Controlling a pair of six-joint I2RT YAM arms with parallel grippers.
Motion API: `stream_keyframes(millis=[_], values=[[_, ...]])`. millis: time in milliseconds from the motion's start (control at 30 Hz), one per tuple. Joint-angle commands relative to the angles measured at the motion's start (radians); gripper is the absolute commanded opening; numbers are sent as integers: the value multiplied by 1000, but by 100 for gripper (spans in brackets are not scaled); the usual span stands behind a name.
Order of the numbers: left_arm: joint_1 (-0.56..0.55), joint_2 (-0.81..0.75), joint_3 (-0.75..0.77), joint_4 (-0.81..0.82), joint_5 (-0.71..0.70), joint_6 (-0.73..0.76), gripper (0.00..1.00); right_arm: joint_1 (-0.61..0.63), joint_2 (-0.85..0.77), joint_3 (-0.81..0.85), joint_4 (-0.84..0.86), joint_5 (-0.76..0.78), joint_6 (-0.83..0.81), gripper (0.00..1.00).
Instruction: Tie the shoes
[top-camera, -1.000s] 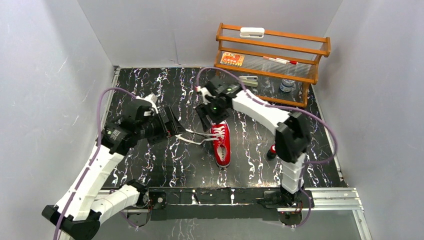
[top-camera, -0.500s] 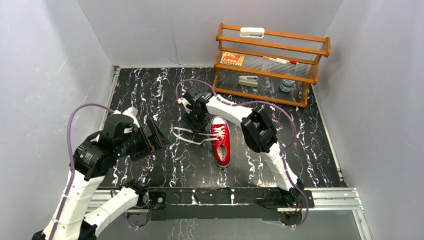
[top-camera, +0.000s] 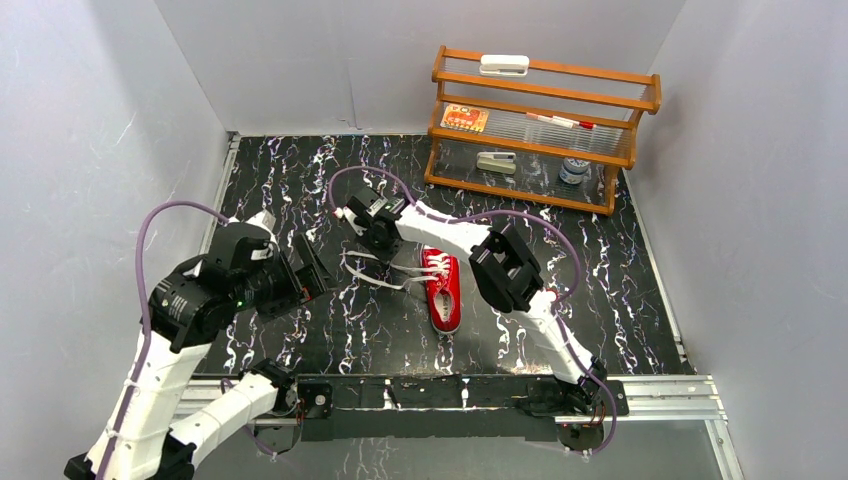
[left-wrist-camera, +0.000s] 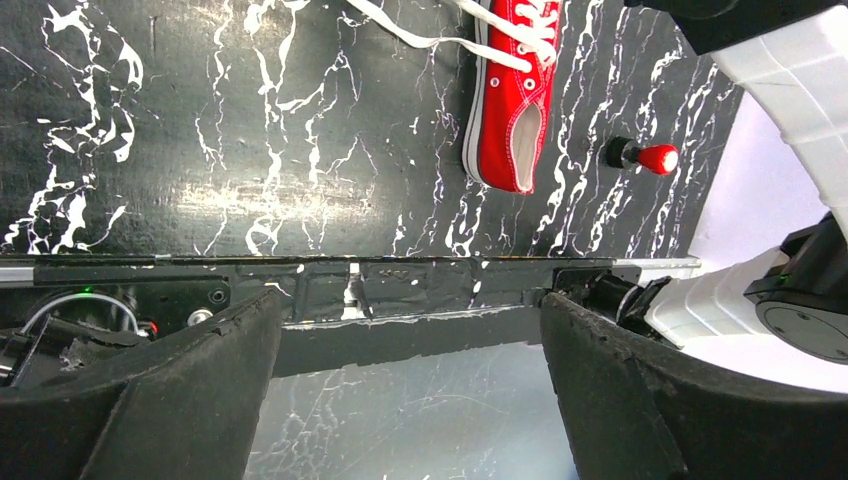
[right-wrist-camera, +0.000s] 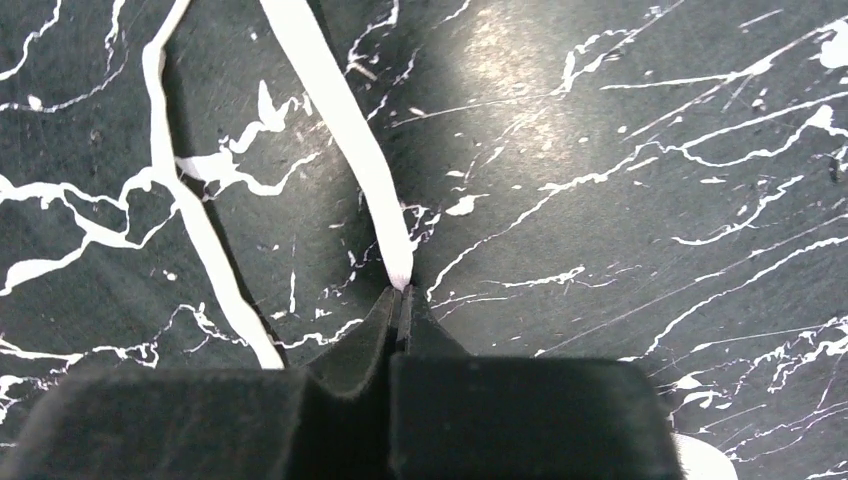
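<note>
A small red sneaker (top-camera: 443, 290) with a white sole lies on the black marbled mat, and the left wrist view shows it too (left-wrist-camera: 515, 100). Its untied white laces (top-camera: 375, 272) trail off to the left. My right gripper (top-camera: 364, 242) is down at the lace ends, left of the shoe. In the right wrist view this gripper (right-wrist-camera: 402, 300) is shut, pinching the tip of one lace (right-wrist-camera: 345, 130). The other lace (right-wrist-camera: 190, 200) lies loose beside it. My left gripper (top-camera: 305, 265) hovers further left, open and holding nothing, its jaws spread wide in its own wrist view (left-wrist-camera: 410, 310).
A wooden shelf rack (top-camera: 540, 130) with small items stands at the back right. A small red-and-black cylinder (left-wrist-camera: 640, 156) lies on the mat beside the shoe's heel. The metal rail (top-camera: 460, 390) with the arm bases runs along the near edge. Grey walls enclose the mat.
My right gripper moved left from over the shoe to the lace ends and shut on one lace tip. My left arm drew back to the left, staying open.
</note>
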Motion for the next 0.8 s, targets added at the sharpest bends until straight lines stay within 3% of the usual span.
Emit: stream_keyframes(millis=[0,200,300,433,567,667,700,767], values=[[3,30,6,26,-10,34,98,-21,-76,46,47,29,61,0],[3,103,-62,119,18,98,99,-123,-294,5,-7,-71,193,0],[3,169,-113,193,53,123,98,-190,-424,-128,14,-162,233,0],[3,254,-199,371,197,146,95,-285,-572,-297,71,-285,295,0],[8,414,-257,530,386,145,87,-379,-649,-347,54,-362,327,0],[15,547,-248,574,431,94,82,-424,-669,-342,34,-421,327,0],[19,576,-257,604,444,70,75,-429,-673,-341,31,-429,320,0],[35,621,-293,762,525,40,70,-432,-678,-341,23,-429,303,0]])
